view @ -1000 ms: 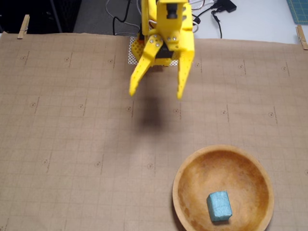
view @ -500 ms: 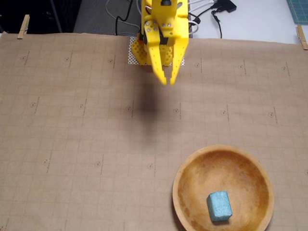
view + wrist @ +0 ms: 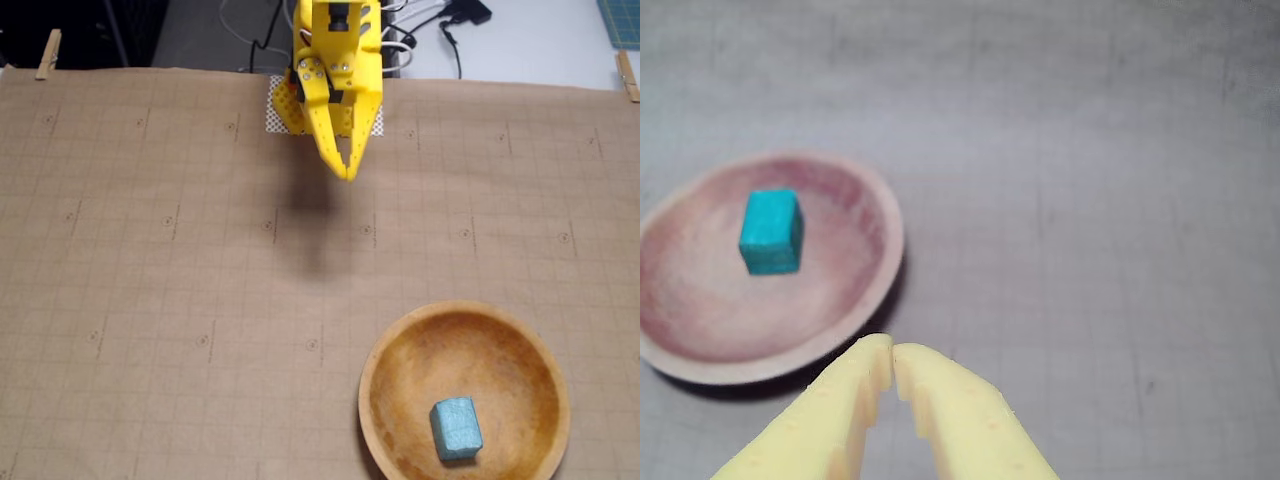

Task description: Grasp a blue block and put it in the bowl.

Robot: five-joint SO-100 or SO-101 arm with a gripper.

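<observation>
Since a second ago the wide-spread jaws have come together. The blue block (image 3: 456,428) lies inside the bowl (image 3: 392,345), so the task looks done. The gripper (image 3: 349,172), closed and empty, hangs well apart near the arm's base, tips meeting in the wrist view (image 3: 892,357).

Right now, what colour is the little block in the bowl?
Teal-blue. The foam block shows best in the wrist view, lying inside the wooden bowl.

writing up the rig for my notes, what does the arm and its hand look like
The arm is bright yellow plastic with small silver screws and a dark recess near its top. Its hand has two long tapered yellow fingers with notched inner edges, seen in the wrist view. Black and white cables trail behind its base.
</observation>
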